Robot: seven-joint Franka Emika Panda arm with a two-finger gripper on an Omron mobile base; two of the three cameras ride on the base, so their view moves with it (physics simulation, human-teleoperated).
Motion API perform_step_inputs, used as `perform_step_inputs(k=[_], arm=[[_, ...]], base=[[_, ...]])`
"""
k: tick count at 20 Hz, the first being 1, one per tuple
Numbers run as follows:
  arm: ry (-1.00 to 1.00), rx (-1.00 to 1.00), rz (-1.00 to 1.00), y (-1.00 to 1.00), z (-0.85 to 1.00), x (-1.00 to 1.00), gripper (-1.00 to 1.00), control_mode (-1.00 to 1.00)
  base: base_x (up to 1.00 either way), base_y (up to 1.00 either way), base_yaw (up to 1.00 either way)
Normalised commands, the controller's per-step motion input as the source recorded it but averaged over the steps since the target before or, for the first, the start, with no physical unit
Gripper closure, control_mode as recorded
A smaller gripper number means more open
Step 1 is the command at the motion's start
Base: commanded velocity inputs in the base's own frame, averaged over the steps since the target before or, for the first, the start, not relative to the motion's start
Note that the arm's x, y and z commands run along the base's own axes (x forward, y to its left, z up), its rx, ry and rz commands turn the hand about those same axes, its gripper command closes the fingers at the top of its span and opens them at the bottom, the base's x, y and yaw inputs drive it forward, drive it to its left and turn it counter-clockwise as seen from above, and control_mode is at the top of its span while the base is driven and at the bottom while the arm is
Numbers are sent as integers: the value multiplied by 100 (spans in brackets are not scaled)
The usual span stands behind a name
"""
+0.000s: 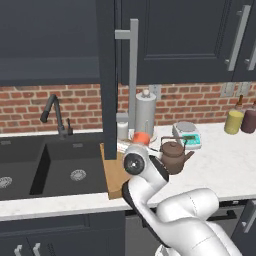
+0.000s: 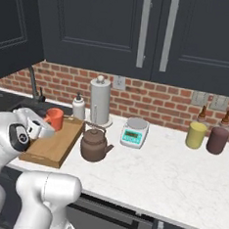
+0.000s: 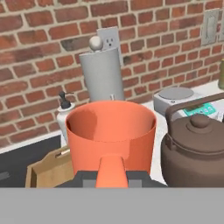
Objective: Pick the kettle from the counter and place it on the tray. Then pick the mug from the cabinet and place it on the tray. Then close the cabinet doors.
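Gripper (image 3: pixel 112 178) clamped tight on the mug's handle — the mug (image 2: pixel 54 118) hangs upright well above the tray (image 2: pixel 52 148), so the drop is straight down — kettle (image 2: pixel 93 145) just beside.

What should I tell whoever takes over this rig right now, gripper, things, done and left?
Gripper: shut on the mug, held over the tray.
Kettle: on the counter just right of the tray, apparently not on it.
Cabinet door: one stands open over the sink side.
Done: mug taken out.
Left: set the mug down, check the kettle and move it onto the tray if it is off, close the doors.
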Motion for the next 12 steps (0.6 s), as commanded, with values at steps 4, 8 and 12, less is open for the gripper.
perform_step_inputs(k=[4,8,12], arm=[[0,0,-19,29,-9,12,100,-100],[0,0,-18,26,-11,12,100,-100],[0,0,-17,25,-15,16,100,-100]], base=[[0,0,0],[0,0,0],[0,0,0]])
